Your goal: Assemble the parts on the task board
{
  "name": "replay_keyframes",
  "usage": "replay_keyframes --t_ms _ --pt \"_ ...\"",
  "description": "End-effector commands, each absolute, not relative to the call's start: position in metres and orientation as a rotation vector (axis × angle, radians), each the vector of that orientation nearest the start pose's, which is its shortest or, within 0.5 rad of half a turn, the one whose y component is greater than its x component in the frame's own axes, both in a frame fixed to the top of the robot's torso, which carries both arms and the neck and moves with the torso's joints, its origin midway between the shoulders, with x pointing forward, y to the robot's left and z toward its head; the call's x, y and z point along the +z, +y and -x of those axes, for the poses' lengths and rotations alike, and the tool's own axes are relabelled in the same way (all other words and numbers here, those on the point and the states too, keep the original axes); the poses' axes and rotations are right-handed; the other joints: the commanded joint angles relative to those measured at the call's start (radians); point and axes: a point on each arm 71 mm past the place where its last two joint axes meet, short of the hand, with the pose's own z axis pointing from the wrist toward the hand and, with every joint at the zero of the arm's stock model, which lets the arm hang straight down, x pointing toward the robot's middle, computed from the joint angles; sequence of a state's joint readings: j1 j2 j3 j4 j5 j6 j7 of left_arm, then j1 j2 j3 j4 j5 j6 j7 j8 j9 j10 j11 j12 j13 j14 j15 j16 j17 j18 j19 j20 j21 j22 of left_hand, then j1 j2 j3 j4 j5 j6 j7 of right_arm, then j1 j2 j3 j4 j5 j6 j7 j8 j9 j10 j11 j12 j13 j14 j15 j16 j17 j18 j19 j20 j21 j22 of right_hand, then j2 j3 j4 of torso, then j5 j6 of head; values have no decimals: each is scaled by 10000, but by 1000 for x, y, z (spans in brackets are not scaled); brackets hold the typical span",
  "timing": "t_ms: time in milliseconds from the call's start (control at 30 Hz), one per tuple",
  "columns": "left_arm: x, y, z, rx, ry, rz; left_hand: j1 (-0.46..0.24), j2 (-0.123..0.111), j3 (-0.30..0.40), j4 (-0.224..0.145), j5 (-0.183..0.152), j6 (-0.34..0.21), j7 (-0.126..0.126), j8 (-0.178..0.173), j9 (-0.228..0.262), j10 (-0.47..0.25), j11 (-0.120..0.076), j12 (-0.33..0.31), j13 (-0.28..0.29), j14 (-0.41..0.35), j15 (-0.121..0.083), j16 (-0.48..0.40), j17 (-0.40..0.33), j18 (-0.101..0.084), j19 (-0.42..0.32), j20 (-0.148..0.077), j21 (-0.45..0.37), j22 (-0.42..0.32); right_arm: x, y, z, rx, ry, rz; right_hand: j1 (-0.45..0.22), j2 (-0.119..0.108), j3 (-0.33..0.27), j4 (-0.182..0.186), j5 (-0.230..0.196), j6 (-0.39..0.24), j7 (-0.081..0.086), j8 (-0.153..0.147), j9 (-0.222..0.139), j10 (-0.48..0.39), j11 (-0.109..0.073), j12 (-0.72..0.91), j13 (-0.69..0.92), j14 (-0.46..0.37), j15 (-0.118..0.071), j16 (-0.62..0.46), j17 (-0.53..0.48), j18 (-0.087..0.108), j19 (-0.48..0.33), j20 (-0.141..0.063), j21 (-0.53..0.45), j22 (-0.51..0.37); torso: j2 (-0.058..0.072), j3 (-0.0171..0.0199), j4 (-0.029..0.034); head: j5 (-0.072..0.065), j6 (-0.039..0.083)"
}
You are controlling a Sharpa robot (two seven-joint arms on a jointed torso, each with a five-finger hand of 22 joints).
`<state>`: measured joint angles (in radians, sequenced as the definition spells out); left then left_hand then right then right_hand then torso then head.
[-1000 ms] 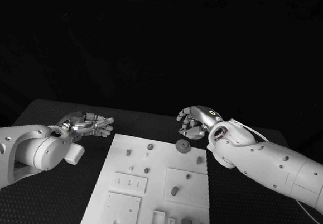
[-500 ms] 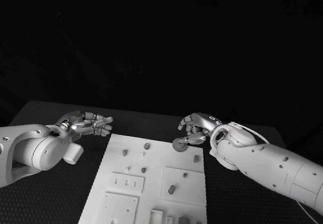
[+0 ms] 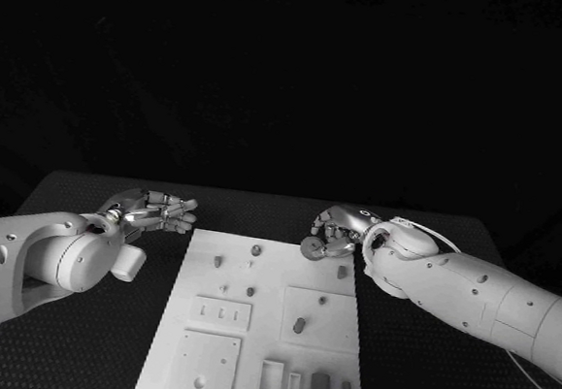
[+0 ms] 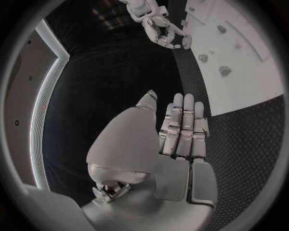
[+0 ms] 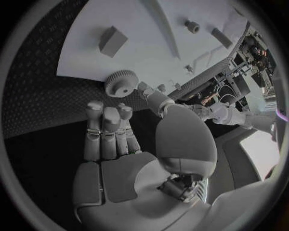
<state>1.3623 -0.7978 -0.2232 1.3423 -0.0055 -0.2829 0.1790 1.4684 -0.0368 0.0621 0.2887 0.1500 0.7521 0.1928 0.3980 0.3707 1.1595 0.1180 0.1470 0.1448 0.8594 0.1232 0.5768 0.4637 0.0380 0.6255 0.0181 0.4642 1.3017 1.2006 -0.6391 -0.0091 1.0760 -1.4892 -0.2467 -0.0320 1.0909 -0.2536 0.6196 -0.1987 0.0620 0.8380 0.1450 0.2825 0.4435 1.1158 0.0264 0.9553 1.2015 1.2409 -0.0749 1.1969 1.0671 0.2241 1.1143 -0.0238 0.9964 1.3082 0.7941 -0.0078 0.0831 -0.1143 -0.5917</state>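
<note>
Several small parts sit in the near half of the task board (image 3: 261, 339): slim upright blocks in the slotted row closest to the robot, then square plates with pegs further up. Both robot hands work at the far end.

Off the board's far left corner, over the bench (image 3: 93, 325), the left robot hand (image 3: 154, 210) hovers with fingers straight and close together, holding nothing. At the far right corner, the right robot hand (image 3: 337, 230) reaches for a small toothed gear (image 3: 315, 248), its fingers loosely curled. In the right wrist view the gear (image 5: 121, 82) is just beyond the fingertips (image 5: 123, 109), right at the board's far edge, part over the white plate and part over the dark bench mat.

My reading of the risk: if the grip comes out shallow, on the gear's rim alone, a small twist of the wrist could let it roll away onto the bench. If the gear comes down tilted, or off-centre over whichever peg it belongs on, it may jam or sit crooked. The robot hand also hides the landing spot from the head camera.
</note>
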Motion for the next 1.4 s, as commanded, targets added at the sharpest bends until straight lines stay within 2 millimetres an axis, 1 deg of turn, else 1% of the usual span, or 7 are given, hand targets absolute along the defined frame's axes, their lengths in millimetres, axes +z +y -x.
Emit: replay_keyframes --t_ms 33,433,633,900,1200,1233,1400 --pt "-183 244 -527 -12693 16181 11294 60 19 -64 22 2 55 17 -41 11 -12 25 -26 2 -61 -9 22 -12 24 55 38 -48 -11 -206 -228 -562 4298 17080 1537 -71 48 -33 6 45 -15 38 -66 -11 -159 84 57 -28 -26 4 42 15 377 -30 -78 44 183 -6 -16 -25 -3 2" --pt "-184 243 -527 -12769 16314 11284 -2 44 -89 31 -37 55 27 -65 14 -12 31 -41 6 -60 -4 28 -22 20 57 44 -50 -13 -215 -232 -565 4215 17349 1377 -45 117 54 33 33 7 75 -73 -27 -269 121 244 -173 -46 40 50 28 377 -68 -85 97 157 -13 -32 7 -51 45" --pt "-184 241 -528 -12818 16356 11261 -22 49 -96 32 -50 52 31 -75 15 -13 32 -46 7 -60 -4 30 -25 20 58 43 -50 -14 -222 -231 -565 4358 17603 1288 -67 161 79 50 17 49 66 -56 -25 -315 114 291 -238 -66 35 40 26 377 -97 -77 105 149 -5 -10 -14 -19 33" --pt "-184 241 -528 -12809 16377 11266 -52 61 -104 32 -68 55 33 -84 17 -13 33 -53 9 -56 -3 35 -29 21 61 43 -50 -14 -227 -229 -565 4430 17799 1259 -163 272 74 90 -35 142 18 -15 -18 -396 70 377 -385 -105 -6 20 22 377 -156 -55 119 135 -11 -9 8 -25 10" --pt "-184 241 -528 -12813 16389 11269 -57 63 -106 29 -73 51 34 -91 17 -14 33 -56 10 -55 -3 36 -31 22 61 42 -51 -15 -231 -230 -563 4456 18155 1373 -186 431 103 95 -38 388 -15 99 18 -392 39 523 -546 -76 -36 46 32 377 -151 -68 176 127 -13 -8 -27 -10 -16" --pt "-184 241 -528 -12810 16391 11272 -57 62 -106 29 -73 50 34 -92 17 -15 34 -57 10 -55 -4 36 -31 23 61 42 -51 -15 -231 -230 -563 4467 18157 1384 -128 556 188 110 -54 563 -62 190 54 -355 -1 565 -579 -41 -68 65 35 377 -126 -78 197 124 -14 -6 -33 -7 -18" --pt "-184 241 -528 -12805 16404 11280 -55 60 -106 25 -75 49 35 -96 17 -16 34 -59 10 -55 -4 37 -32 24 61 41 -51 -15 -232 -228 -561 4527 18225 1490 -96 602 344 120 -69 748 -133 261 74 -320 -74 648 -706 2 -138 70 28 377 -103 -88 241 117 -12 -13 -23 -27 -37"
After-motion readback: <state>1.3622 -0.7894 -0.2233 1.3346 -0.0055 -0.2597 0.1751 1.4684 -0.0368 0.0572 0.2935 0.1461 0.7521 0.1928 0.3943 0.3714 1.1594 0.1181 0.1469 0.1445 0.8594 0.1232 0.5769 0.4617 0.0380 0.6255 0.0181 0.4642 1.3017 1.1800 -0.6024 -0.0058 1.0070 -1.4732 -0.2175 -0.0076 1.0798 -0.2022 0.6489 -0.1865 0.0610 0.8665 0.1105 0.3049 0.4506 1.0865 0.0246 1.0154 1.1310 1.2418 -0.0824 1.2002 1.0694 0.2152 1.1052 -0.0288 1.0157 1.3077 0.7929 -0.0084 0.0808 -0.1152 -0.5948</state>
